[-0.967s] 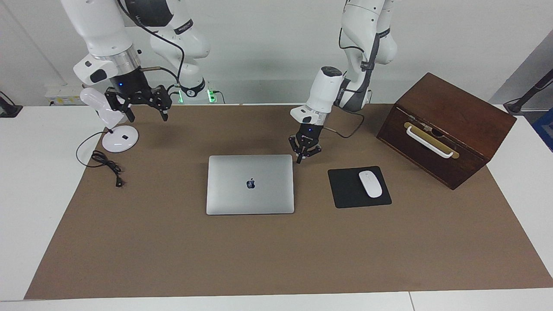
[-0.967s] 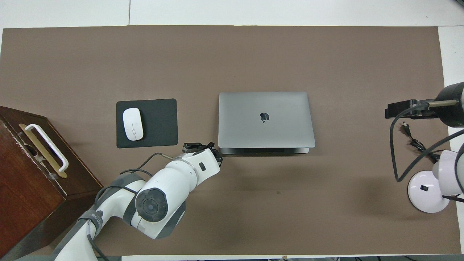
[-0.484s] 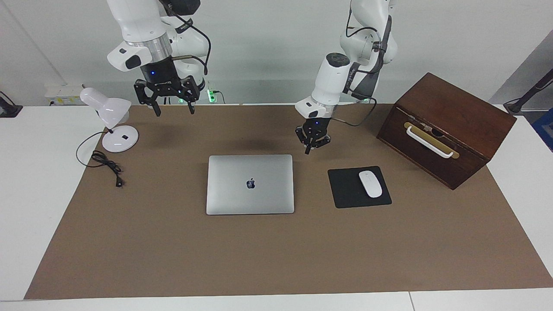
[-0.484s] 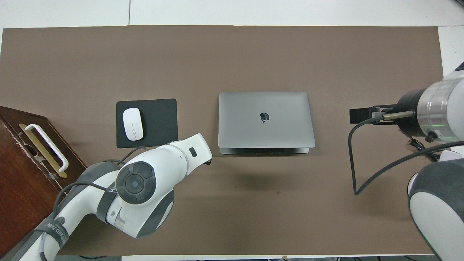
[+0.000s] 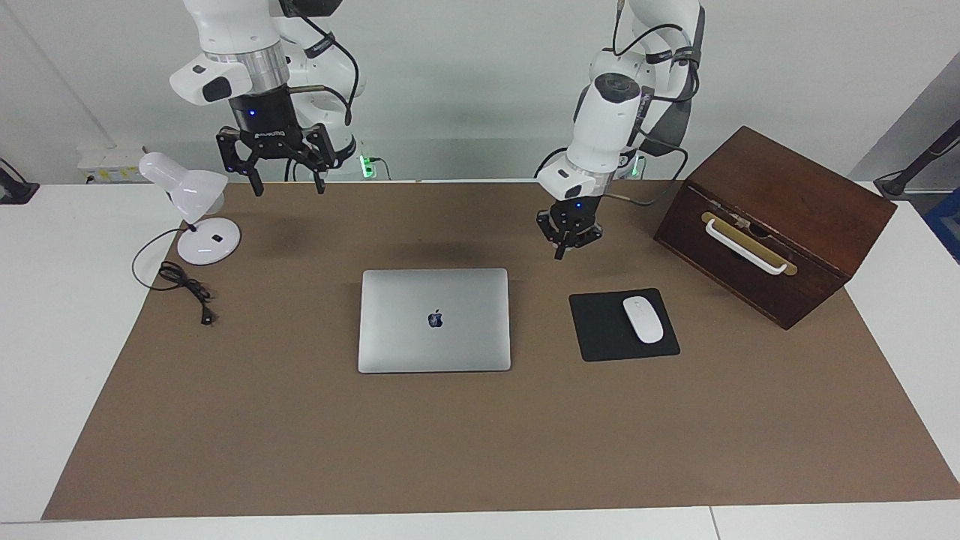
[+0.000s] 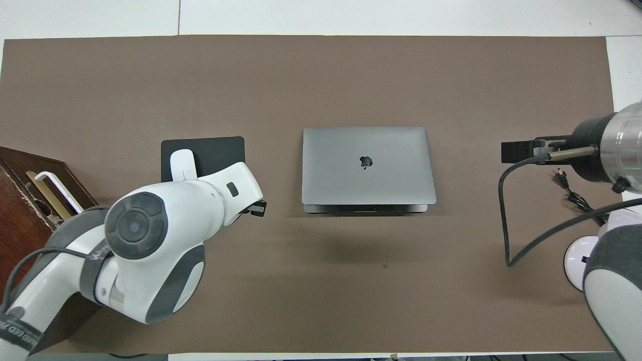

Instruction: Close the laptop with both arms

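One brown mat (image 5: 480,435) covers the white table (image 5: 52,315) — left gripper (image 5: 561,251) closed, right gripper (image 5: 285,184) spread.

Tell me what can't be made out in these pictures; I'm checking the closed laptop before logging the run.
- Laptop: keys and screen hidden by its shut lid, both views.
- Left gripper: partly hidden in the overhead view by its own arm.
- Mouse: partly covered in the overhead view by the left arm.
- Wooden box: cut off by the overhead view's edge.
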